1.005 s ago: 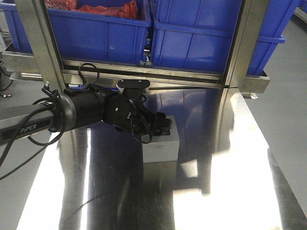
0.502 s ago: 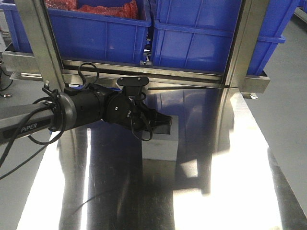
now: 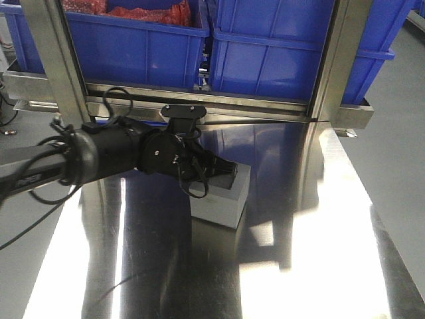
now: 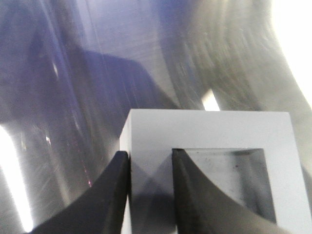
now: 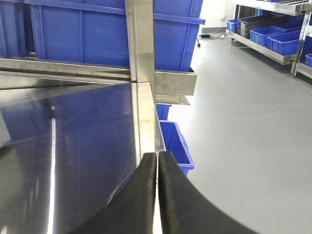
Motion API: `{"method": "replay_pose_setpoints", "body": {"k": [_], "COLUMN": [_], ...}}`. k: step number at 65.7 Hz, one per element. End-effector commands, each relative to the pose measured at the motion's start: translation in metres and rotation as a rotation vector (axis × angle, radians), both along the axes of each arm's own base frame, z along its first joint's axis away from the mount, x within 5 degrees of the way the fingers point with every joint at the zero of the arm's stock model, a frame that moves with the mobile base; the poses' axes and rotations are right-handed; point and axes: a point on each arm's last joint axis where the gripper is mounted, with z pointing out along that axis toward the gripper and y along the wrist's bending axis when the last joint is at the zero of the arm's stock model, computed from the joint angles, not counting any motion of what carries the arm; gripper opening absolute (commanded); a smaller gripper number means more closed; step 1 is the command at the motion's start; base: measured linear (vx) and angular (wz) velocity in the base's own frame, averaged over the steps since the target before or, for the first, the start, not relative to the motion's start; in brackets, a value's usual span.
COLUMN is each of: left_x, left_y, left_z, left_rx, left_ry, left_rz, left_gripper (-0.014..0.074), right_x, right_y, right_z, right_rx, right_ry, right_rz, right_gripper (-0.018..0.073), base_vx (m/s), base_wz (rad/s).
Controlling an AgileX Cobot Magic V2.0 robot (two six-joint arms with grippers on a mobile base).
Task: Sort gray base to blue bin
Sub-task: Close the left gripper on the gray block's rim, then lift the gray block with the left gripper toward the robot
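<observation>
One broad polished stainless-steel table (image 3: 299, 232) fills the near scene. Along its far edge, a steel rack carries two large, deep, bright-blue plastic crates. The left-hand blue bin (image 3: 133, 46) holds a heap of red mesh-like material (image 3: 153, 10). The right-hand blue bin (image 3: 285, 53) shows only its outer wall, so its contents are hidden. In the right wrist view, a smaller blue bin (image 5: 175, 141) stands on the floor beyond the table's right edge, and it looks empty.

The matte light-gray cube-like base (image 3: 219, 203) is at mid-table, just near of the rack, with its recessed face upward. It looks skewed and slightly tipped. I cannot tell whether it is clear of the surface.

The left gripper (image 3: 222, 174) is clamped on one wall of the block. The left wrist view shows one black finger (image 4: 114, 195) outside the wall and the other down inside the square recess. The right gripper (image 5: 157, 156) hangs at the right side of the table, pressed closed with nothing between its fingers.

The hold is thin and off-centre, so the block could swing or slip out during the lift. The bin rims stand high above the table. A low carry could knock the block against the rack rail or a bin wall.
</observation>
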Motion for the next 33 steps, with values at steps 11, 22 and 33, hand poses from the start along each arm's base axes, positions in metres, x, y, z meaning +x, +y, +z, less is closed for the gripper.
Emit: {"method": "replay_pose_setpoints", "body": {"k": [11,22,33], "left_x": [-0.055,-0.104,-0.152], "left_y": [0.034,0.066,0.096], "left_z": [0.101,0.119,0.138], "left_rx": [-0.21,-0.224,-0.243], "left_ry": [-0.416,-0.532,-0.612], "left_rz": [-0.005,-0.028,-0.039], "left_gripper": [-0.0008,-0.0008,-0.0008], "right_x": [0.002,0.002,0.002], "right_y": [0.0,0.0,0.0], "right_z": [0.005,0.005,0.005], "right_rx": [-0.021,-0.021,-0.021], "right_ry": [-0.055,-0.055,-0.055], "right_rz": [0.0,0.0,0.0], "right_gripper": [-0.0005,-0.0005,-0.0005], "base_vx": [0.0,0.0,0.0], "base_wz": [0.0,0.0,0.0]}}
